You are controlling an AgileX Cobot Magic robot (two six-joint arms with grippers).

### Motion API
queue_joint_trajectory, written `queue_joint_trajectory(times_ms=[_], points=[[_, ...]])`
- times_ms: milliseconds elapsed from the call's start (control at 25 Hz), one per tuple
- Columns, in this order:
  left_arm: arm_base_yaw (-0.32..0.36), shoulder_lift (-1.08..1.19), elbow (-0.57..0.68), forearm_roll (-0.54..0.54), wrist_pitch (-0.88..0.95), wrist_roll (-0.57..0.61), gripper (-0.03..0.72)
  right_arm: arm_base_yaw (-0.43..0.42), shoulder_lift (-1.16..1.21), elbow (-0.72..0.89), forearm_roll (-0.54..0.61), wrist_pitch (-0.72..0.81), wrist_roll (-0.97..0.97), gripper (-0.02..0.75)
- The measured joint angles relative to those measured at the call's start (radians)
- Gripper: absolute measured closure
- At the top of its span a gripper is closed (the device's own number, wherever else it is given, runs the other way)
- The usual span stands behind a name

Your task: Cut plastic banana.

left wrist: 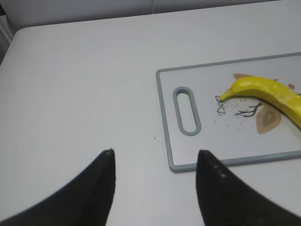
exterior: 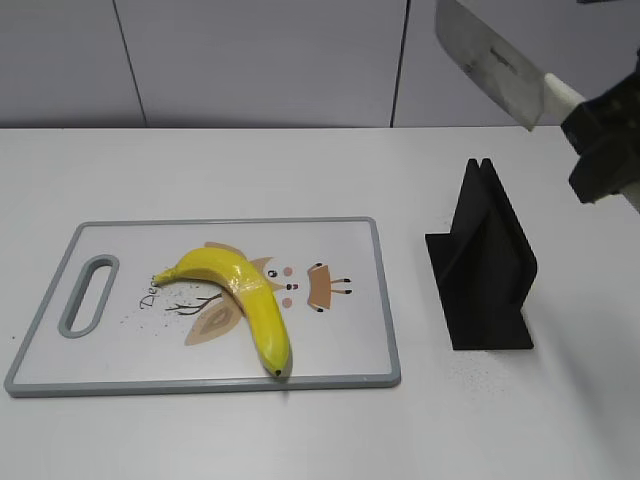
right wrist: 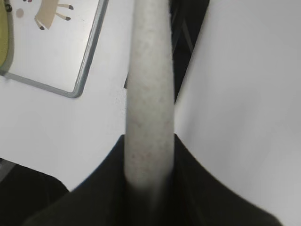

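The plastic banana (exterior: 243, 297) lies curved on the white cutting board (exterior: 330, 345), stem to the left, dark tip at the board's front edge. It also shows in the left wrist view (left wrist: 268, 92). My right gripper (exterior: 600, 145) is shut on the pale handle (right wrist: 149, 89) of a knife, whose steel blade (exterior: 490, 60) is raised high at the upper right, above the black knife stand (exterior: 485, 265). My left gripper (left wrist: 155, 155) is open and empty over bare table, just left of the board's handle corner (left wrist: 176, 165).
The black knife stand sits right of the board. The board has a grey rim and a handle slot (exterior: 88, 295) at its left end. A grey wall runs behind the white table.
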Motion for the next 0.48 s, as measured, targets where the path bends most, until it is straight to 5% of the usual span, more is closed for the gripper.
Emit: queue_joint_trajectory(times_ms=[240,480], points=[[-0.063,0.286,-0.092,-0.001,-0.082,0.113,0.158,0.0,0.166,-0.182,0.022,0.058,-0.31,0.577],[-0.133,0.6,-0.245,-0.024,-0.105,0.385,0.158,0.0,0.299,-0.281,0.064,0.066,-0.63,0.577]])
